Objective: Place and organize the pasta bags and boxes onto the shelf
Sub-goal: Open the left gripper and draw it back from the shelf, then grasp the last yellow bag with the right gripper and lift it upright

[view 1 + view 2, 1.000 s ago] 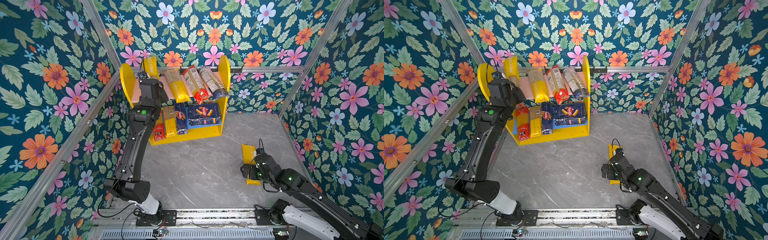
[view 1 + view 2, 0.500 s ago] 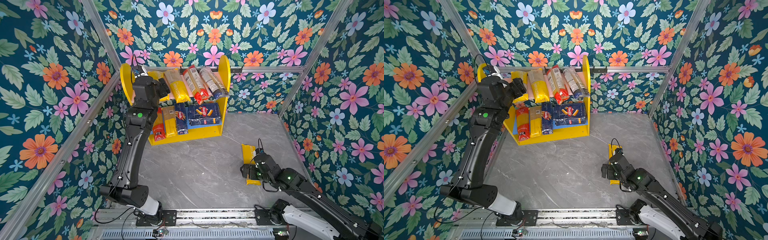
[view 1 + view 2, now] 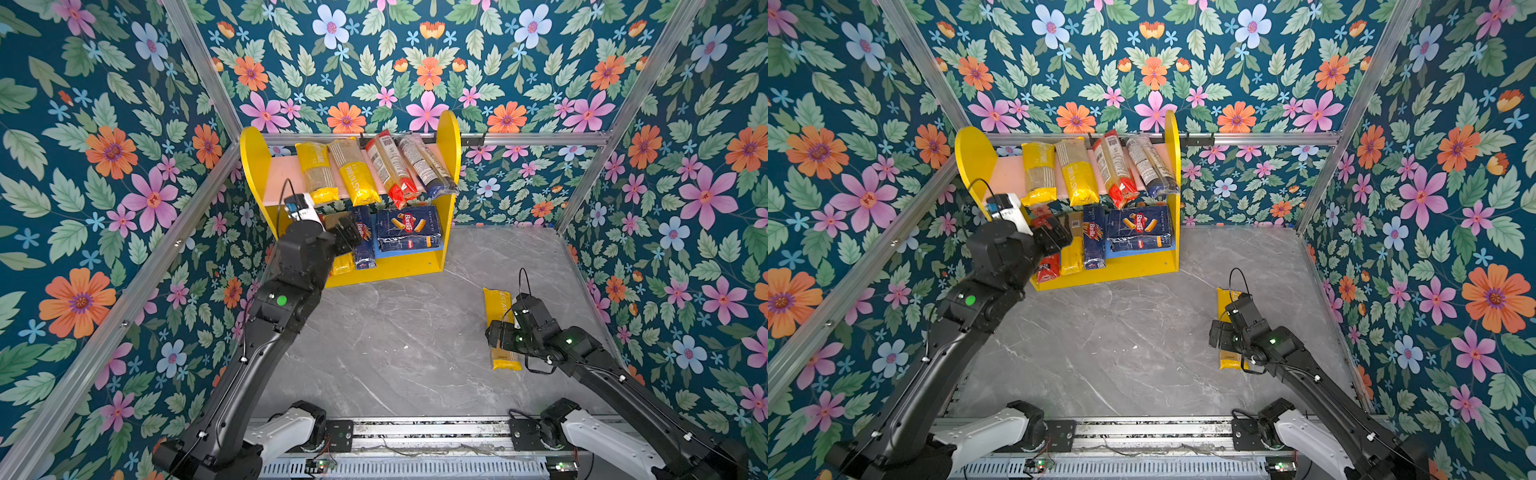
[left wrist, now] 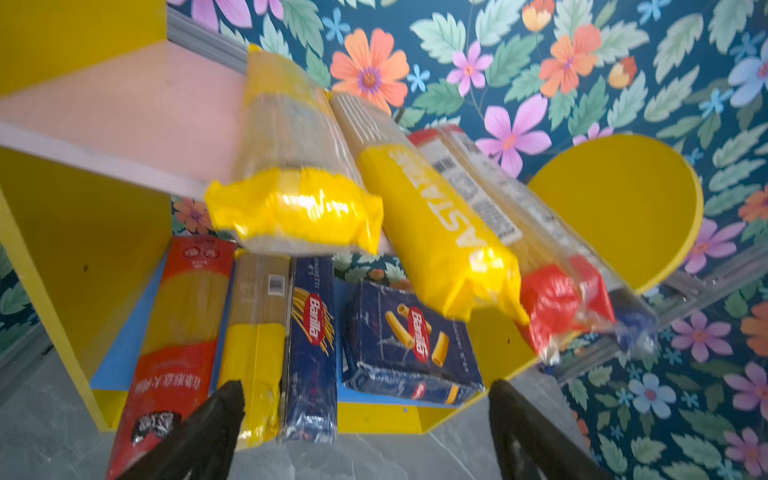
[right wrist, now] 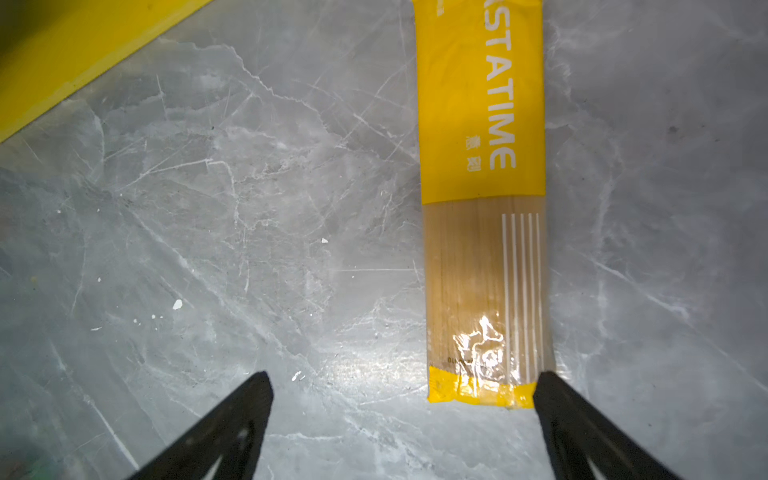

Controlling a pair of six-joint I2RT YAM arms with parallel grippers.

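Note:
The shelf (image 3: 451,137) (image 3: 976,153) stands against the back wall. Its pink upper board (image 3: 282,174) carries a yellow bag (image 3: 318,172) (image 4: 286,166), a yellow PASTATIME bag (image 3: 355,174), a red-and-clear bag (image 3: 390,166) and a blue-ended clear bag (image 3: 428,166). On the blue lower board lie a red bag (image 4: 174,324), a yellow bag (image 4: 253,332), the narrow pasta box (image 3: 364,245) and the wide pasta box (image 3: 409,228). My left gripper (image 3: 347,232) (image 4: 365,390) hangs open and empty before the lower tier. My right gripper (image 3: 496,334) (image 5: 403,378) is open over another PASTATIME bag (image 3: 496,303) (image 5: 482,208) on the floor.
Floral walls close in the left, back and right sides, with aluminium bars (image 3: 540,139) along their corners and behind the shelf. The floor is grey marble (image 3: 395,332). A metal rail (image 3: 415,432) carrying both arm bases runs along the front edge.
My left gripper opened and let go of the yellow bag, which now lies on the pink board. It then dropped back to the front of the lower tier. The right arm shifted slightly.

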